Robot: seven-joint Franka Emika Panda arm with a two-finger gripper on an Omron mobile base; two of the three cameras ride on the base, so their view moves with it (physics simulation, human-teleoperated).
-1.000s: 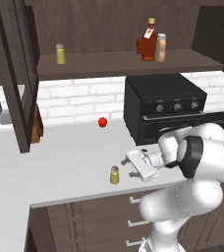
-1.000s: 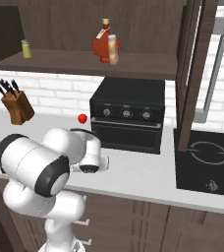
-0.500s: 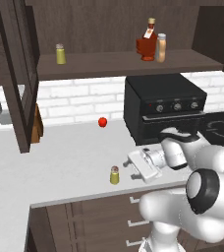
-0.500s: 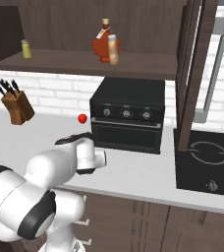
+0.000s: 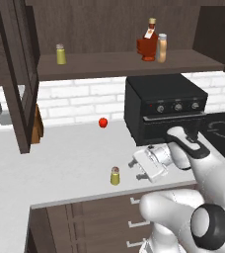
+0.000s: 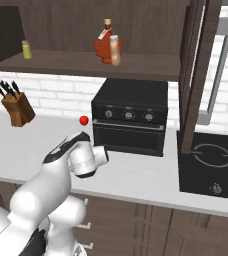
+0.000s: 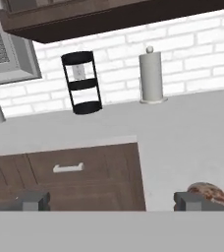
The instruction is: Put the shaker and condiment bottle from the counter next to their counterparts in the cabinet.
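Gripper [image 5: 135,168] lies low over the counter [image 5: 60,163], fingers pointing toward 9 o'clock in the left base view, roughly level with the surface. In the hand view your two fingertips [image 7: 33,201] sit far apart at the bottom corners with nothing between them: jaws wide, holding nothing.

The shaker [image 5: 115,176] stands upright on the counter just beside the fingers, at about 8 o'clock from them in the left base view, near the front edge. In the hand view its rounded cap [image 7: 207,192] peeks up right against the right-hand fingertip, not in the gap. So the shaker is off your centreline, toward the right finger; judgement: you need a lateral shift toward that side before you advance, or the finger will knock it over.

Its long axis is vertical; your fingers are horizontal, so a side grasp on the body suits.

The condiment bottle [image 5: 161,48] already stands in the cabinet [image 5: 124,64], touching or nearly touching the dark red bottle [image 5: 147,43], at 12 o'clock, well above. The twin shaker [image 5: 60,54] is at 11 o'clock on the same shelf, well apart from the bottles.
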